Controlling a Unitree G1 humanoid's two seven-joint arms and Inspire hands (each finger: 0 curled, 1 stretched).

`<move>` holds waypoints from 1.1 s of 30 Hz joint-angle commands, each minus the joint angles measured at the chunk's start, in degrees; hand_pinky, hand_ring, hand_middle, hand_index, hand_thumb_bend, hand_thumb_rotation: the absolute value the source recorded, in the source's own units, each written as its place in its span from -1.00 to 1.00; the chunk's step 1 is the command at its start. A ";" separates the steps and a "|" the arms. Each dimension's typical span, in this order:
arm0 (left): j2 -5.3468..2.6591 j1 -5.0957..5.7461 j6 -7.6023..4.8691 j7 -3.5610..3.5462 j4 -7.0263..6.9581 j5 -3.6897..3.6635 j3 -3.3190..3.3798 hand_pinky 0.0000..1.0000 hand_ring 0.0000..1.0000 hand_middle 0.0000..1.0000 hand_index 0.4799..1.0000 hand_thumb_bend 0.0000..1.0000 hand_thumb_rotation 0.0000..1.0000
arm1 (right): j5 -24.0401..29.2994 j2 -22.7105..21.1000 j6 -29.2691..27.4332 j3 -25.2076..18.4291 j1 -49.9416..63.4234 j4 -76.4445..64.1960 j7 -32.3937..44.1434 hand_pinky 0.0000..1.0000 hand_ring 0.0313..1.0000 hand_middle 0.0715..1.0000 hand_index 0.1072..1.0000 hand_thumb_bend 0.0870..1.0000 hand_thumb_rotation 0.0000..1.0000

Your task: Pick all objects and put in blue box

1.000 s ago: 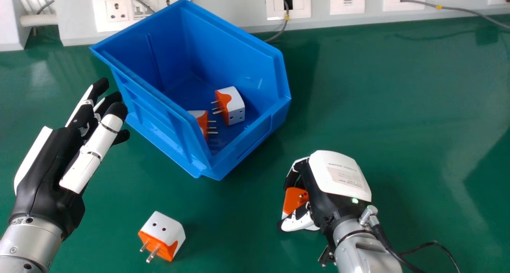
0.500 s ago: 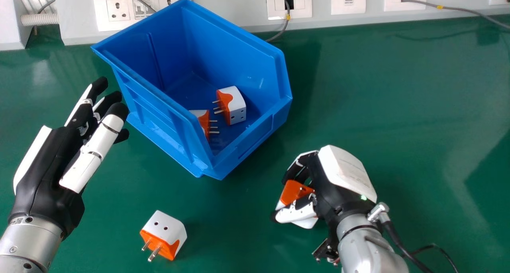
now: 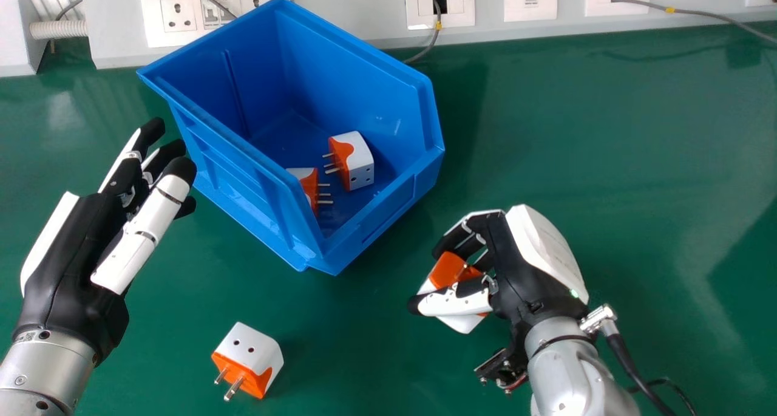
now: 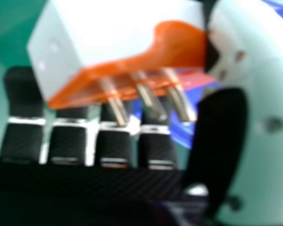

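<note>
Orange-and-white plug adapter [image 3: 450, 270] pinched in the right hand [image 3: 525, 270], fingers and thumb closed round it, near side of blue plastic bin [image 3: 243, 191], well outside it. Left hand [image 3: 79, 240] idle at left, fingers relaxed. Step looks like carry-and-drop: keep the pinch firm, raise adapter above the bin's low front lip, go forward and left, release only once fully over the floor, low, away from the two adapters inside. Metal prongs [image 4: 151, 101] stick out of the orange face, bare ends slanting thumbward; could snag on the rim. Long axis seems to run toward the thumb; exact tilt unclear. Loose adapter [image 3: 249, 355] on table probably next.
</note>
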 commanded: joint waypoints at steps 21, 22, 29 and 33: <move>-0.32 0.71 -2.41 0.44 -0.82 1.19 -0.75 0.74 0.88 0.90 0.90 -0.18 0.35 | -2.39 -2.08 -6.04 -1.28 -1.35 -13.94 -0.87 -0.41 -0.20 -0.03 0.00 -0.13 -1.00; -0.35 0.74 -2.67 0.43 -0.65 1.29 -0.81 0.74 0.88 0.90 0.90 -0.18 0.35 | -2.37 -2.07 -6.35 -1.47 -2.04 -13.94 -0.91 -0.41 -0.20 -0.03 0.00 -0.13 -1.00; -0.66 1.18 -3.90 0.26 -0.20 1.61 -0.87 0.74 0.88 0.91 0.90 -0.18 0.35 | -2.43 -2.09 -7.38 -2.53 -6.71 -11.94 -0.93 -0.41 -0.20 -0.04 0.01 -0.13 -1.00; -0.96 1.71 -4.86 0.08 0.28 1.76 -0.81 0.74 0.88 0.91 0.90 -0.19 0.35 | -2.53 -1.82 -7.47 -2.76 -10.04 -9.69 -0.99 -0.41 -0.20 -0.05 0.01 -0.13 -1.00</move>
